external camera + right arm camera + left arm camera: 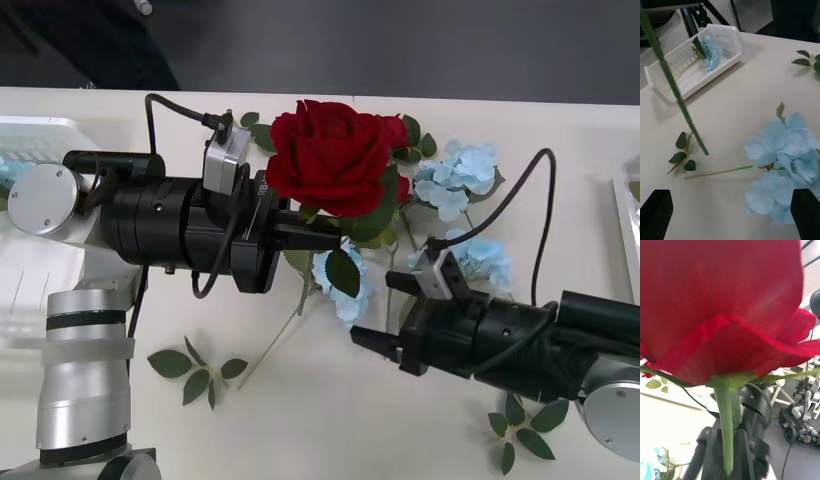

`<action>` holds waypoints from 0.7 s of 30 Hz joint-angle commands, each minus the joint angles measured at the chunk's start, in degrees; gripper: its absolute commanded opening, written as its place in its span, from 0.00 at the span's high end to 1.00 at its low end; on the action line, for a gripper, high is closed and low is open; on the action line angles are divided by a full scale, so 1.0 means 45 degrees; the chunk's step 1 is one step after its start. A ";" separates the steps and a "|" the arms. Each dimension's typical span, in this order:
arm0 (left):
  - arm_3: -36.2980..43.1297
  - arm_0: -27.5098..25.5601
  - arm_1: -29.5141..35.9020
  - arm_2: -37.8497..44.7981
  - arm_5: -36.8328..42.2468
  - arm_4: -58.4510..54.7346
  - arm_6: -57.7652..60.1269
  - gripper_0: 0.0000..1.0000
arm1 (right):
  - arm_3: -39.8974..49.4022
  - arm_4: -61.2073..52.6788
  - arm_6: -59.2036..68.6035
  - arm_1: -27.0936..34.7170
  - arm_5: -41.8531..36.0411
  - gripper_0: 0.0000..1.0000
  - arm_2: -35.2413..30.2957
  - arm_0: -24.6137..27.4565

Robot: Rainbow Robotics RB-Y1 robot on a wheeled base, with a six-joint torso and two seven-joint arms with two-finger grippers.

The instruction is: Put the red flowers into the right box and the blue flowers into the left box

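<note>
Red rose point(333, 155) raised off table point(330, 420), stem clamped in left hand point(325, 237); right hand point(385, 315) fingers apart above blue hydrangeas point(465, 215).

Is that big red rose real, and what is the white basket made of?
The red rose looks fake: its petals show a fine woven grain like cloth, and its smooth stem, held in the left gripper's jaws, looks plastic. The white basket looks like hard, slightly shiny moulded plastic, with slotted walls.
</note>
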State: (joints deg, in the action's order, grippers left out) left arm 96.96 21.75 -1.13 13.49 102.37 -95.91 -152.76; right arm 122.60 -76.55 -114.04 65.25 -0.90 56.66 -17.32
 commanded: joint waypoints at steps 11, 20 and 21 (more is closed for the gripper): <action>0.0465 0.0303 0.0030 -0.0146 -0.0112 -0.0033 -0.0499 1.00 | -0.1423 0.0409 -0.0498 -0.3055 0.0043 0.07 0.1179 -0.1873; 0.0465 0.0303 0.0030 -0.0146 -0.0112 -0.0033 -0.0499 1.00 | -0.1990 0.0663 -0.0596 -0.4012 -0.0172 0.07 0.1159 -0.2147; 0.0465 0.0303 0.0030 -0.0146 -0.0112 -0.0033 -0.0499 1.00 | -0.2009 0.0663 -0.0596 -0.4012 -0.0191 0.07 0.1159 -0.2147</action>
State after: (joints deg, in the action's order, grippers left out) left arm 96.97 21.75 -1.10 13.49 102.33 -95.92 -152.76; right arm 112.47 -74.30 -114.07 47.41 -2.07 62.78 -25.85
